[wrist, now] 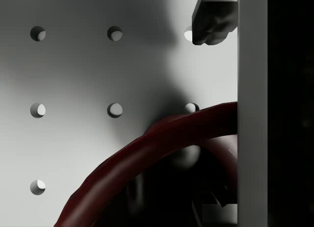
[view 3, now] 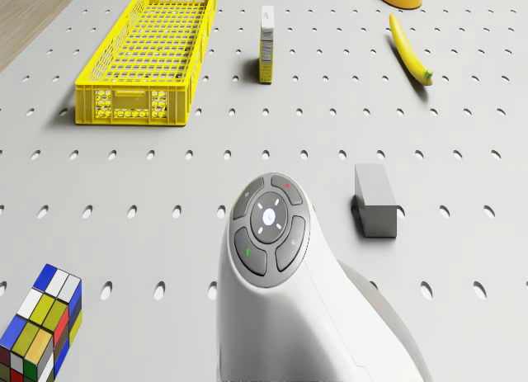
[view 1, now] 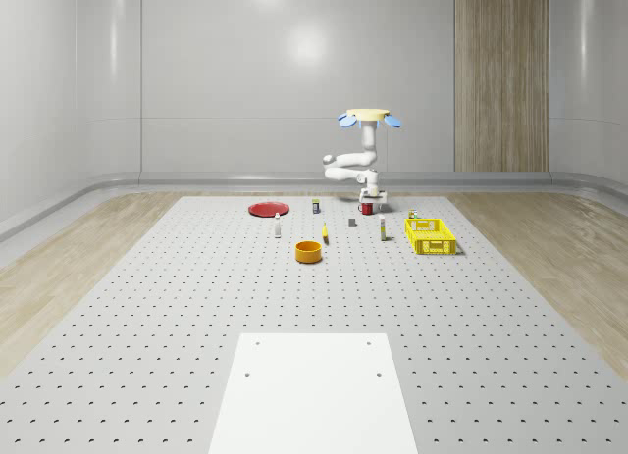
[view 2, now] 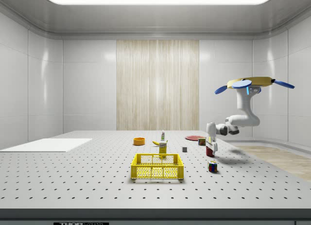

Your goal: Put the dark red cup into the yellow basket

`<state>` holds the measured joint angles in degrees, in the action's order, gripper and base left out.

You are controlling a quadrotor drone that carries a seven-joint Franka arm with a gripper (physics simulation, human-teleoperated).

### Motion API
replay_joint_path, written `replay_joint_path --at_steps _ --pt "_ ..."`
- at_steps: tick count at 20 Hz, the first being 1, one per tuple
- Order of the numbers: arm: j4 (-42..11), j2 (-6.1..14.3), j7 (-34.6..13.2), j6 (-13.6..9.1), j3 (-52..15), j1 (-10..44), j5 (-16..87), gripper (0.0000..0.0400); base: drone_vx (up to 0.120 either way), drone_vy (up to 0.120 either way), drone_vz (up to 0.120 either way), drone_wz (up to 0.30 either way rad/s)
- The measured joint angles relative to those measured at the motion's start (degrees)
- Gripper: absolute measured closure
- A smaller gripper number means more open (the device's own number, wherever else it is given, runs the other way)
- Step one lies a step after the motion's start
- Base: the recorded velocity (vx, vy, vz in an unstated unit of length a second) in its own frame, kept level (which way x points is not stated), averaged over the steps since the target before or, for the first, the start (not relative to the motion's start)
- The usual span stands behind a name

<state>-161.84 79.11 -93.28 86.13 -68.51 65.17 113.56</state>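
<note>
Drone: we hover with our yellow-bodied, blue-rotored quadrotor [view 1: 371,117] above the far part of the grey perforated table [view 1: 196,307], the white jointed arm [view 2: 241,119] folded down beneath us.

Gripper: our white two-finger gripper [view 2: 211,148] hangs low, right at the cup; one dark finger [wrist: 214,18] shows beyond the rim in the wrist view, but how far the jaws are parted we cannot tell.

Cup: the dark red round cup [wrist: 162,153] stands upright on the table directly under the gripper, its curved rim sweeping close across the wrist view (so we are on top of it, not beside it).

Key relation: cup straight below the fingers, mouth upward, axis vertical; we judge the next move turns on straddling that rim.

Basket: the yellow mesh plastic basket [view 1: 429,235] sits on the table well apart from the cup, toward the whole-scene view's right and nearer that camera.

Neighbours: a multicoloured puzzle cube [view 2: 212,166] and a small grey block [view 3: 376,199] lie near the cup; neither touches it.

Stage: grasp not yet confirmed, we judge.
</note>
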Motion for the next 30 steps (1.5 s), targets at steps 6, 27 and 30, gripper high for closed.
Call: replay_joint_path --at_steps 6,27,30 --pt "0.2 0.4 -0.2 0.3 -0.6 0.4 -0.7 0.0 0.0 0.0 0.0 0.0" --pt "-0.2 2.1 -1.0 1.0 -3.2 1.1 -3.6 0.0295 0.0 0.0 0.0 0.0" --pt "-0.7 2.3 -1.2 0.4 -5.2 1.1 -5.6 0.0298 0.0 0.04 0.107 0.0"
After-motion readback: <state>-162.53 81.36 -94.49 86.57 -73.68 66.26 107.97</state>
